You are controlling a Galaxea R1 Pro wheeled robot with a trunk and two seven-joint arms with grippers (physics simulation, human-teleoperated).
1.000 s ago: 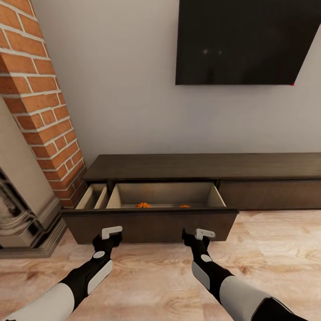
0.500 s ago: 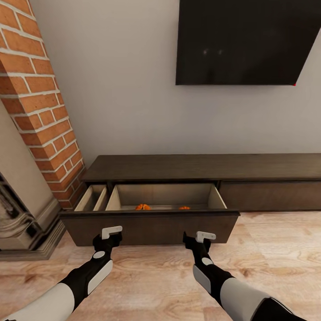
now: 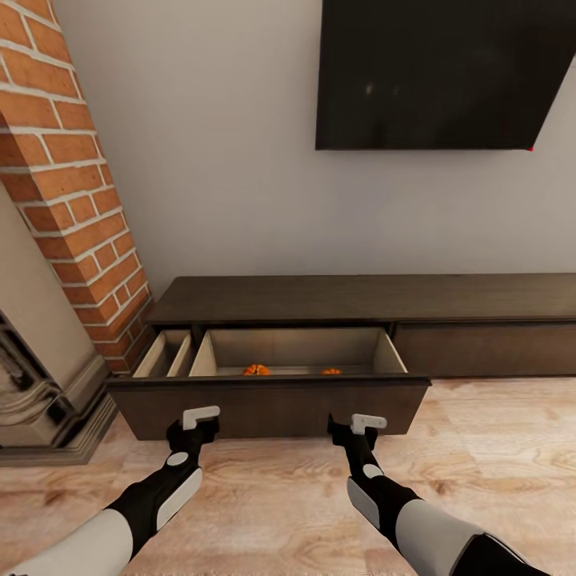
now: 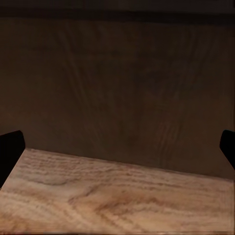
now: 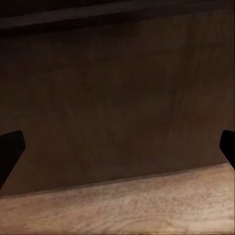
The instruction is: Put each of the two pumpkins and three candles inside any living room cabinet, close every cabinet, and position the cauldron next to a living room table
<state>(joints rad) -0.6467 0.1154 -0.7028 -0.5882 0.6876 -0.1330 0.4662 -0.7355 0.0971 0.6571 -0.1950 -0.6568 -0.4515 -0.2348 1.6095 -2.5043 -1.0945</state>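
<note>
The long dark-brown cabinet (image 3: 360, 298) stands against the wall with its wide drawer (image 3: 272, 406) pulled out. Two small orange pumpkins (image 3: 256, 370) (image 3: 331, 371) lie on the pale drawer floor, mostly hidden behind the drawer front. My left gripper (image 3: 200, 419) and right gripper (image 3: 366, 422) hover low over the floor, just short of that drawer front. In the left wrist view the fingertips (image 4: 10, 149) sit wide apart, the left gripper (image 4: 117, 152) open on nothing. The right gripper (image 5: 117, 152) is open too, facing the dark front (image 5: 117, 98).
A narrow compartment (image 3: 164, 354) at the cabinet's left end also stands open; the drawer front (image 3: 488, 350) to the right is shut. A brick column (image 3: 72, 184) and stone fireplace base (image 3: 40, 400) crowd the left. A black TV (image 3: 432, 72) hangs above. Pale wood floor (image 3: 496, 456) stretches right.
The camera has crept slightly nearer, so the open drawer looks a touch larger. Both grippers stay open in nearly the same place before the drawer front.
</note>
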